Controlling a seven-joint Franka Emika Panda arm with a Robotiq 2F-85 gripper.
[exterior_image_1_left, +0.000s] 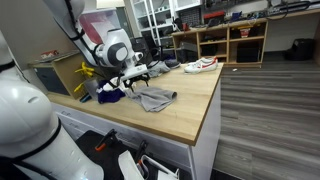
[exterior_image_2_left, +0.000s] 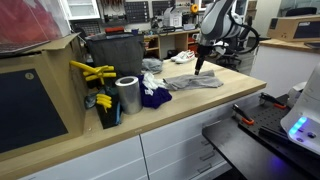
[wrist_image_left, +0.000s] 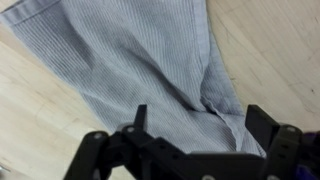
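Hanging at the end of the white robot arm, the black two-fingered pincer stands wide open with nothing in its grasp; in the wrist view its dark fingers sit well apart at the bottom edge, and only fabric shows between them; whether the tips touch that fabric I cannot tell. Directly beneath lies the grey ribbed cloth, rumpled, with a long fold running down its middle toward the pincer; it rests on the pale wooden worktop, whose bare boards show on both sides of it. In both exterior views the pincer points straight down over this cloth; the cloth lies out in the open part of the worktop, close to its front edge in an exterior view.

Just beside the grey cloth sits a crumpled dark purple cloth; whether the two touch is too small to tell. Next to the purple one stands a shiny upright metal cylinder; beside that, a set of yellow-handled clamps sticks out near a black plastic bin. Well apart from the pincer, toward the far end of the worktop, lies a pair of white shoes with red trim; beyond it, wooden shelving lines the wall.
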